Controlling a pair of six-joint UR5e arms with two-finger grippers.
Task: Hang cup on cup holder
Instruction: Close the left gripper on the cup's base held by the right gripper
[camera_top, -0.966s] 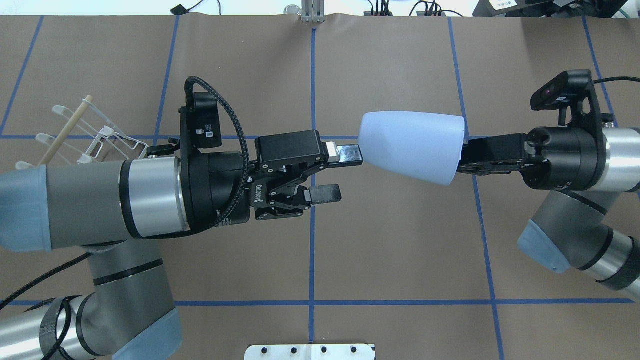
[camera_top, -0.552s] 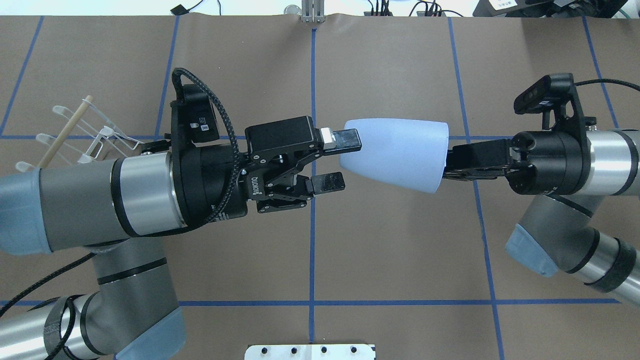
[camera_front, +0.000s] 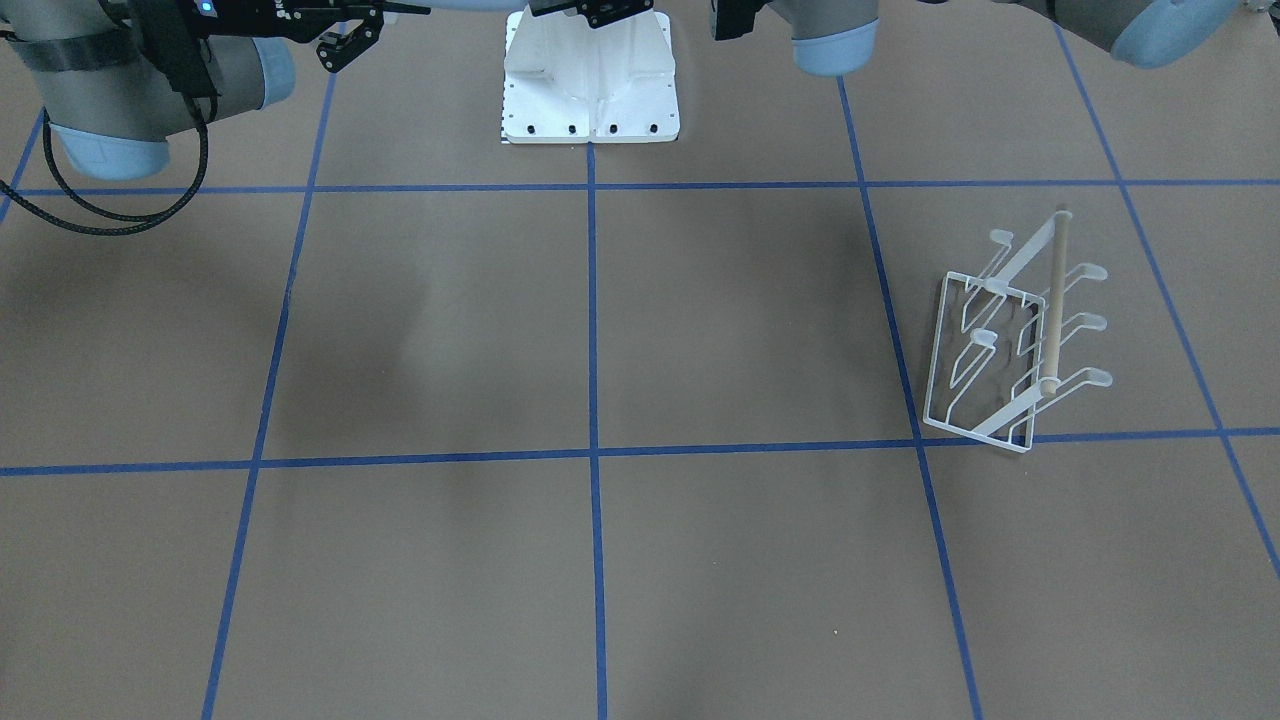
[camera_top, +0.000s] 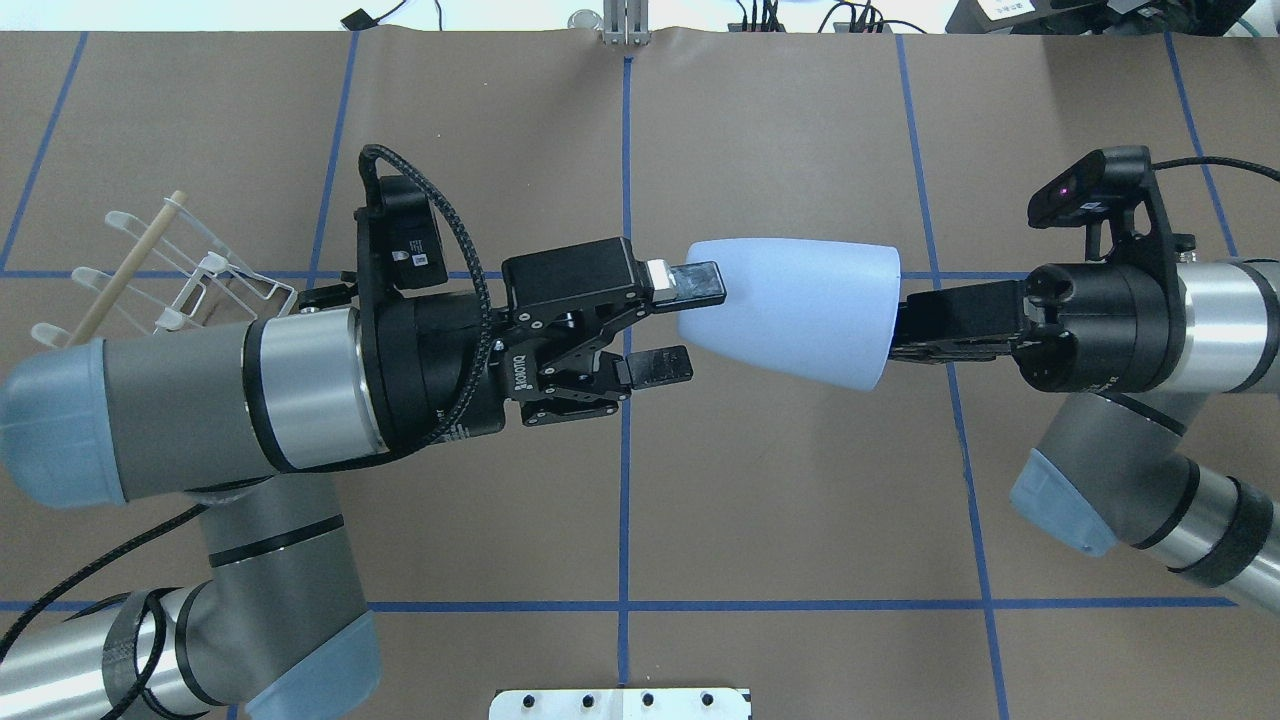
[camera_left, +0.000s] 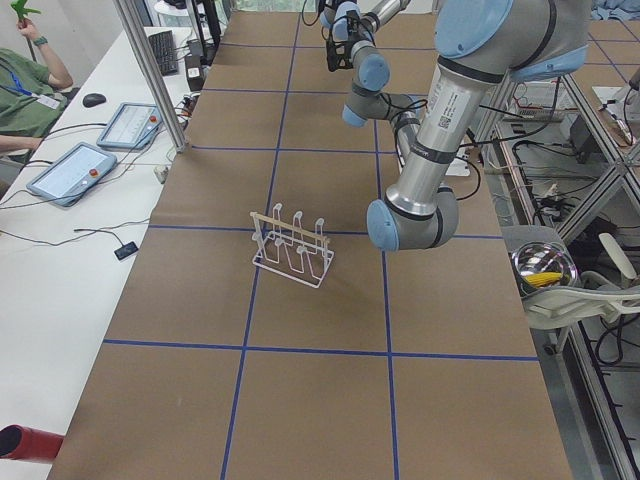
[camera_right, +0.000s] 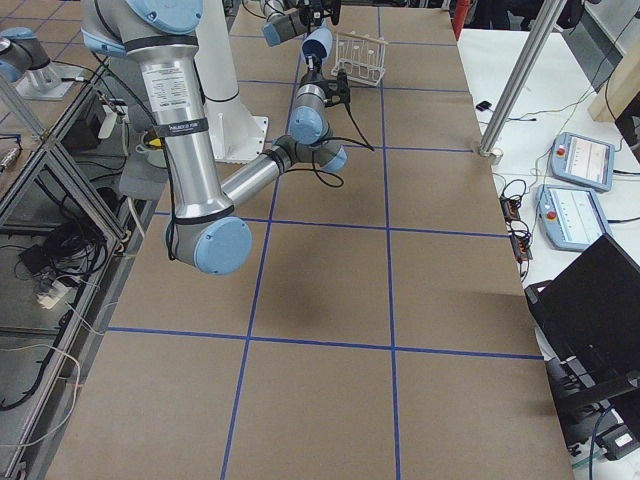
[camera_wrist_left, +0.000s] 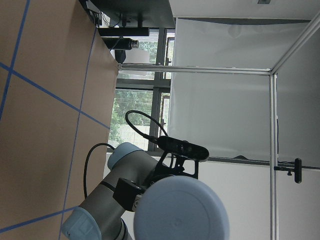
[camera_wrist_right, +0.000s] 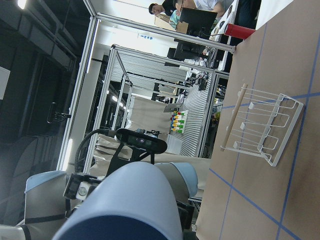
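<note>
The pale blue-grey cup (camera_top: 790, 310) hangs on its side in mid air over the table's middle, its closed narrow end towards my left arm. My right gripper (camera_top: 905, 325) is shut on the cup's rim, its fingertips hidden by the cup. My left gripper (camera_top: 700, 326) is open at the cup's base; its far finger (camera_top: 690, 283) overlaps the base edge and its near finger (camera_top: 655, 368) stands apart. The cup's round base shows at the bottom of the left wrist view (camera_wrist_left: 180, 210). The white wire cup holder (camera_top: 190, 280) stands on the table at far left, partly behind my left arm, and also shows in the front-facing view (camera_front: 1010, 350).
The robot's white base plate (camera_top: 620, 703) is at the table's near edge. Blue tape lines grid the brown table. In the exterior left view, tablets (camera_left: 75, 170) and an operator lie beyond the table's far side.
My right arm has carried the cup leftward to my left gripper's fingers. My left arm drew back a little, then shifted slightly right again. The left gripper has stayed open.
</note>
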